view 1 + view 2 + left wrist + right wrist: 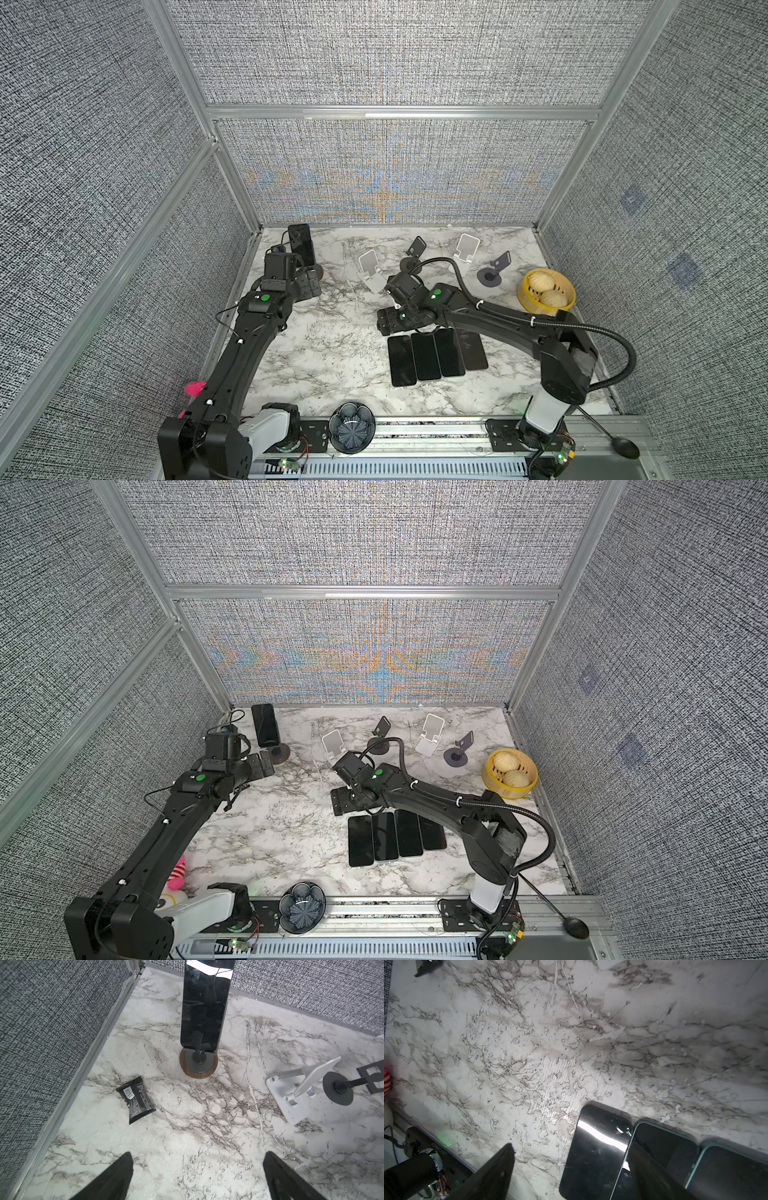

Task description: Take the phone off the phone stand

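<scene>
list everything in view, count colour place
phone: 1, black, on far-left stand
wood-base stand: 1, brown, far left
flat phones: 4, black, centre-right row
white stands: 2, empty, back
dark stands: 2, empty, back
steamer basket: 1, yellow, right edge
buns: 2, cream, in basket
snack packet: 1, black, left wall
bowl: 1, dark, front rail
spoon: 1, black, front right
plush toy: 1, pink-white, near left
left fingers: 2, black, open before phone
right fingers: 2, black, open by flat phones

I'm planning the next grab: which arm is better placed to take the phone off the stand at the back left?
The left. Its open left gripper faces the phone on the wood-based stand, close by. The right gripper hangs over the row of flat phones, farther away.
</scene>
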Available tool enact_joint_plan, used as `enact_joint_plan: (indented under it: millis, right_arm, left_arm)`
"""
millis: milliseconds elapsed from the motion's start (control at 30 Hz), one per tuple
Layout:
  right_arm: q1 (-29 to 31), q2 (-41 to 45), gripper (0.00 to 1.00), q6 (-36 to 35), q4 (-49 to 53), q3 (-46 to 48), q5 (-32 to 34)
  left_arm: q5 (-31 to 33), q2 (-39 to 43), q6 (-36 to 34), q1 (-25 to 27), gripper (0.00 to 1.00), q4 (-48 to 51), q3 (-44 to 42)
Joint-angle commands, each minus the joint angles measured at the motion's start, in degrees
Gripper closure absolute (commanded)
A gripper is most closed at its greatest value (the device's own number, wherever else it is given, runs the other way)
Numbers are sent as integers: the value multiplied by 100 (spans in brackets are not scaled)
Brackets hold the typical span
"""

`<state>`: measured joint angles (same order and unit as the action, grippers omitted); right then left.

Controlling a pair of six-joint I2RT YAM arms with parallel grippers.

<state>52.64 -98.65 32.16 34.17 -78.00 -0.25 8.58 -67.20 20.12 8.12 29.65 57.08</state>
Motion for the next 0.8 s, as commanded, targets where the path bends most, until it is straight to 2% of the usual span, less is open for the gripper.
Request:
enact_joint_plan:
  millis: [0, 67, 167, 300, 600, 767]
  right_arm:
    - [-85, 224, 13, -610, -24, 58, 224]
    - [-151, 428, 13, -723, -48, 244, 275]
    - [-342, 744, 11, -729, -218, 730, 204]
    - [-638, 1084, 5, -645, -754, 1393, -95]
    - [-912, 1232, 4, -665, -816, 1747, -182]
    - [-1021, 1314, 4, -649, -790, 1855, -204]
  left_arm:
    - [-41, -272, -170, -16, 1, -1170, 13]
    - [-246, -585, -400, -69, 1, -1477, 202]
    - [-415, -1175, -603, -83, 1, -1253, 852]
    - [-157, -1726, -972, -85, 1, -1406, 1363]
    - [255, -2858, -1111, -137, 1, -1611, 2199]
    - [-273, -3444, -1156, -398, 1, -1572, 2579]
